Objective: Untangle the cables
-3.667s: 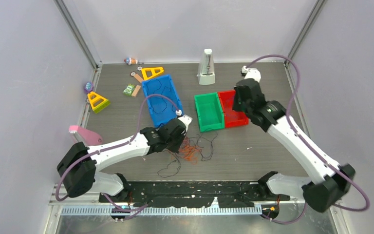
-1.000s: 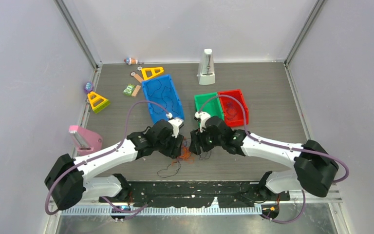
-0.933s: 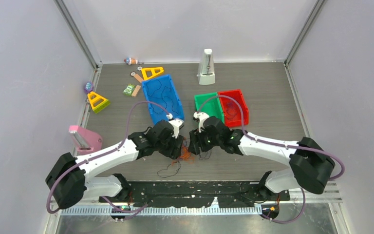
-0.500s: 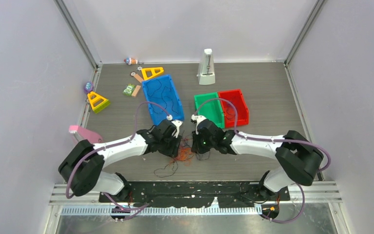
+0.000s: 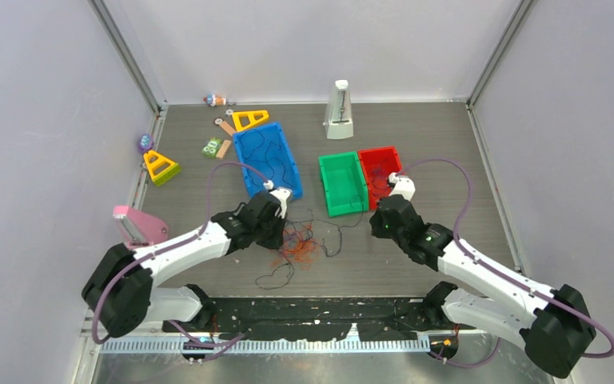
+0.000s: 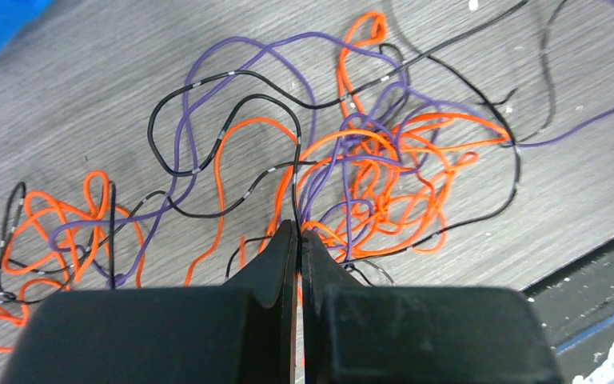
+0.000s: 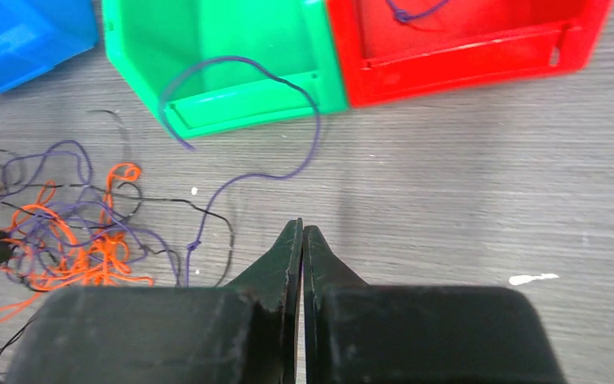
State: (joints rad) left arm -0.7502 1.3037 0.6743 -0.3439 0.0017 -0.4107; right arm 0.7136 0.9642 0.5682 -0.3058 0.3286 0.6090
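Observation:
The cables (image 5: 300, 244) lie in an orange, purple and black tangle on the table's middle front, also in the left wrist view (image 6: 368, 176). My left gripper (image 5: 282, 234) sits at the tangle's left edge. Its jaws (image 6: 297, 228) are shut on a black cable that runs up out of their tips. My right gripper (image 5: 376, 221) is off to the right, near the green bin. It is shut (image 7: 302, 229), with nothing to be seen in the slit. A purple cable (image 7: 312, 120) loops over the green bin's front and trails back toward the tangle (image 7: 72, 240).
A blue bin (image 5: 248, 152) holds black cables, a green bin (image 5: 324, 180) stands beside a red bin (image 5: 400, 172) with purple cables. A metronome (image 5: 340, 112) stands at the back. Yellow triangles (image 5: 160, 166) and a pink object (image 5: 132, 222) are at the left.
Both grippers were open at the tangle and have shut. My right arm has drawn back to the right, away from the tangle. My left gripper stayed at the tangle.

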